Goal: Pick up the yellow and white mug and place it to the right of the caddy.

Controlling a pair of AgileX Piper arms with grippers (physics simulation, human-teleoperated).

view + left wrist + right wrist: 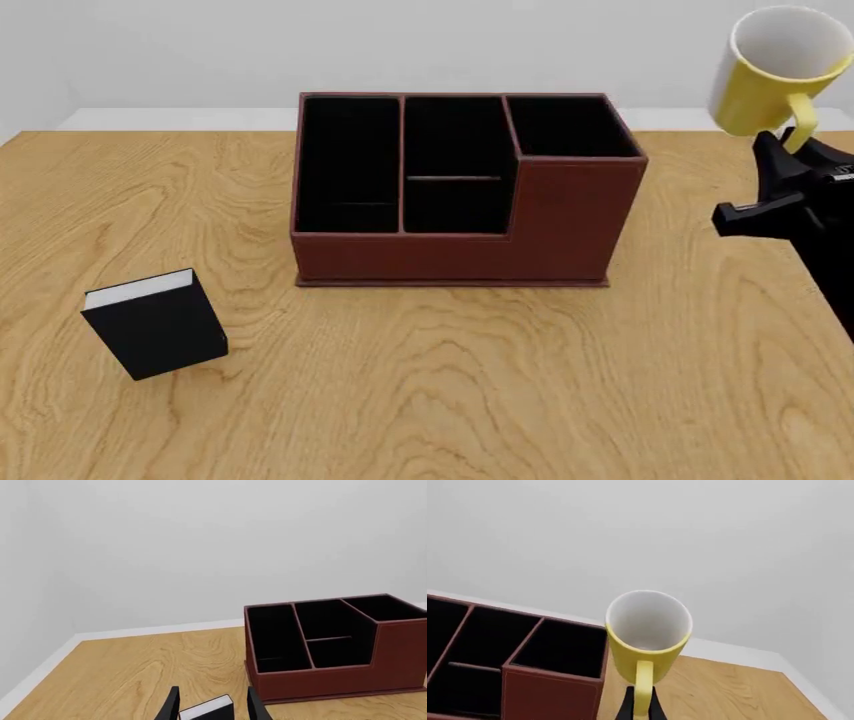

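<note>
Right claw point(797, 140) clamps mug point(781, 68) handle; mug directly above it, off the table point(441, 390). Caddy point(461, 195) left of claw, below mug. Book point(156, 322) far left, nearer camera.

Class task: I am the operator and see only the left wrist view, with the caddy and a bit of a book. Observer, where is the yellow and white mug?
Observer: The yellow and white mug is in the air, right of the caddy, as the front view shows.
Operator: What holds it up?
Observer: The right hand is shut on the mug's handle, seen in the right wrist view.
Operator: Does it hang upright?
Observer: No, it is tilted; its white inside faces the front camera.
Operator: And the book?
Observer: The black book rests on the table, left of and nearer than the caddy.
</note>
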